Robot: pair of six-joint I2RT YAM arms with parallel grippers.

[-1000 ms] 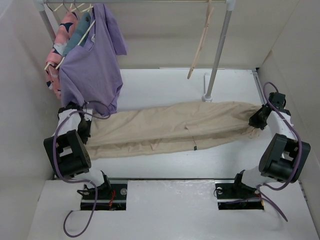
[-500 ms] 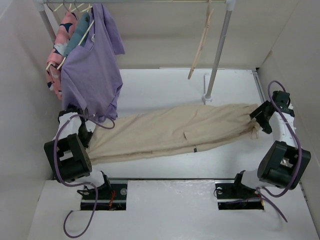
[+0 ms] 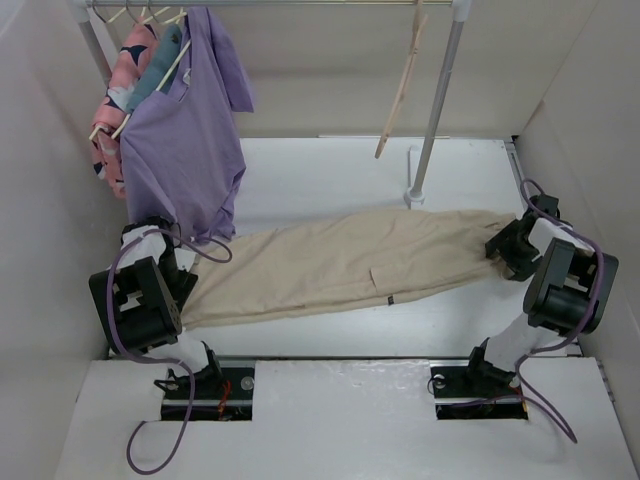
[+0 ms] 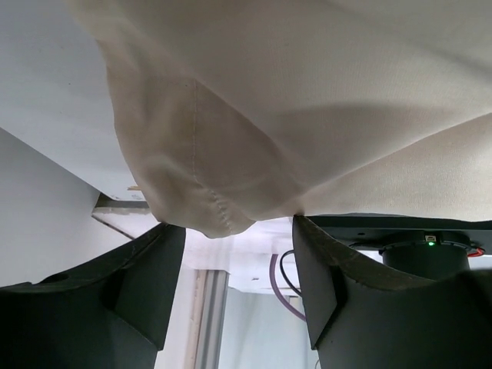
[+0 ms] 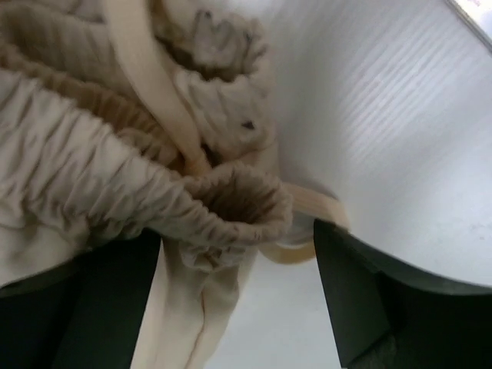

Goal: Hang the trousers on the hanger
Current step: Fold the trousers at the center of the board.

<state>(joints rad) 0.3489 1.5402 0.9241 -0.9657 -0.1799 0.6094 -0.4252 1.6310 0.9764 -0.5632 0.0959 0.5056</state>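
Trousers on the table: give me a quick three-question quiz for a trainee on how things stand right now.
1. Where is the hanger?
2. The trousers are: A) folded in a pile, B) lying stretched across the table, C) lifted into the air.
3. True or false: both arms' jaws are clamped shut on the cloth.

Key
1. Hanging from the rail, apart from the trousers.
2. B.
3. False. Both pairs stand open, with the waistband between the right ones and a hemmed corner at the left ones.
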